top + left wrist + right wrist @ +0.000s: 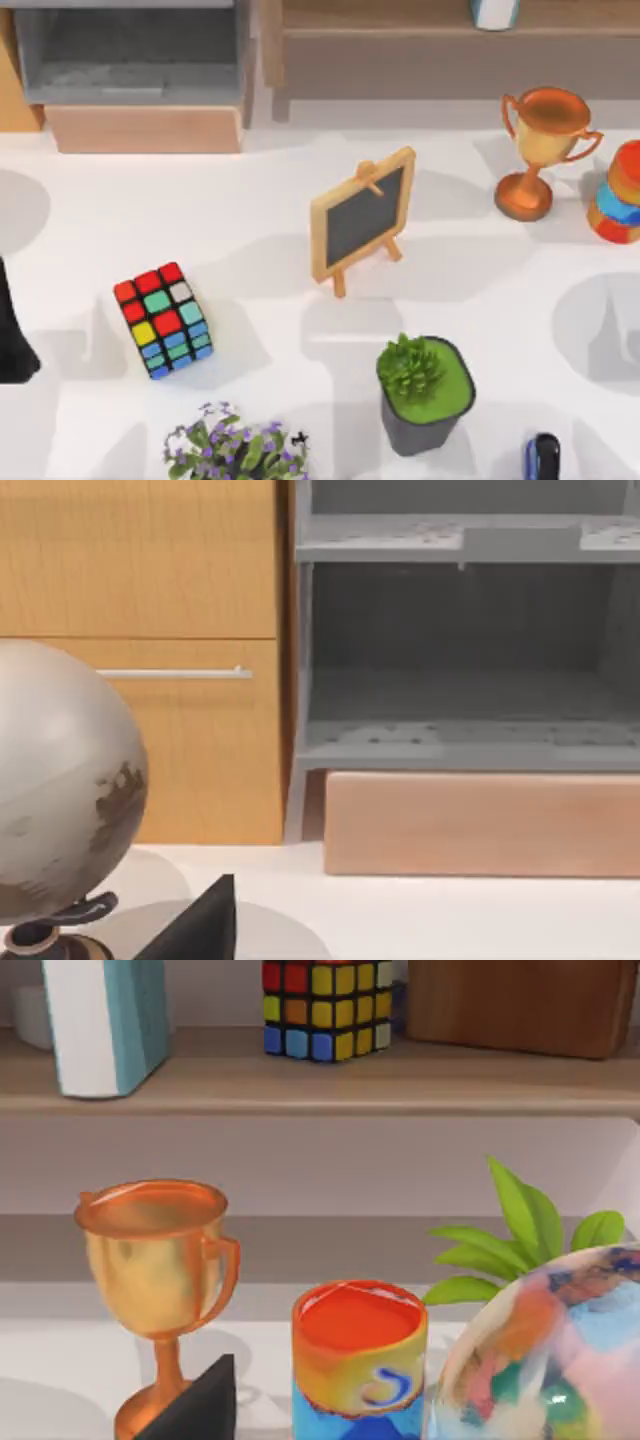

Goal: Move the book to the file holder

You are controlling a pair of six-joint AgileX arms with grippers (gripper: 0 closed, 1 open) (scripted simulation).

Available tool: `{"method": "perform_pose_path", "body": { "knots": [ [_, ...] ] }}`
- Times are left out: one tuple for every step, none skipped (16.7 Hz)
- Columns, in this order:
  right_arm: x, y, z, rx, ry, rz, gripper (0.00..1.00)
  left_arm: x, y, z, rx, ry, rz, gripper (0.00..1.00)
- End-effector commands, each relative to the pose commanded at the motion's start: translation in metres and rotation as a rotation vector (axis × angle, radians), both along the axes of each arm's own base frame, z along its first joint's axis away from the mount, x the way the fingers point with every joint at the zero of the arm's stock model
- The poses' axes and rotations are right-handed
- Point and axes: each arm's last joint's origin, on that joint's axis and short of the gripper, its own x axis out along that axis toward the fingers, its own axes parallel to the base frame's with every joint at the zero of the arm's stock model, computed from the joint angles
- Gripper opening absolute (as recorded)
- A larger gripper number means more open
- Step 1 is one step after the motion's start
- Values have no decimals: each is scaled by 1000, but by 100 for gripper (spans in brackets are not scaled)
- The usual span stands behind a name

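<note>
The book (495, 12) stands upright on the long brown shelf at the table's back right. It has a teal cover and white page edges, and it is also seen in the right wrist view (105, 1020). The grey file holder (130, 50) sits at the back left on a light wooden base, its dark inside open toward the left wrist camera (460, 650). My left arm (12, 335) is a dark shape at the table's left edge, far from both. A dark piece of my left gripper (200, 925) and of my right gripper (195, 1405) shows in each wrist view.
A Rubik's cube (163, 320), small blackboard (362, 215), potted plant (425, 390) and purple flowers (235, 450) stand mid-table. A trophy (540, 145) and coloured cup (620, 195) stand below the shelf (400, 50). A grey globe (55, 780) stands by a wooden cabinet (140, 660).
</note>
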Motion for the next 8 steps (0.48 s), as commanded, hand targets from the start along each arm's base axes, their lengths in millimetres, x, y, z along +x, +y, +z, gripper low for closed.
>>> {"method": "perform_pose_path", "body": {
  "knots": [
    [0, 0, 0, 0, 0, 0, 100, 0, 0, 0, 0, 0, 0, 100],
    [0, 0, 0, 0, 0, 0, 100, 0, 0, 0, 0, 0, 0, 100],
    [0, 0, 0, 0, 0, 0, 100, 0, -1, 3, 0, -3, -3, 100],
    [0, 0, 0, 0, 0, 0, 100, 0, -2, 8, -1, -9, -8, 100],
    [0, 0, 0, 0, 0, 0, 100, 0, -3, 17, -2, -18, -15, 100],
    [0, 0, 0, 0, 0, 0, 100, 1, -5, 28, -4, -29, -23, 100],
    [0, 0, 0, 0, 0, 0, 100, 2, -7, 42, -6, -41, -30, 100],
    [0, 0, 0, 0, 0, 0, 100, 5, -10, 58, -9, -53, -37, 100]
  ]
}}
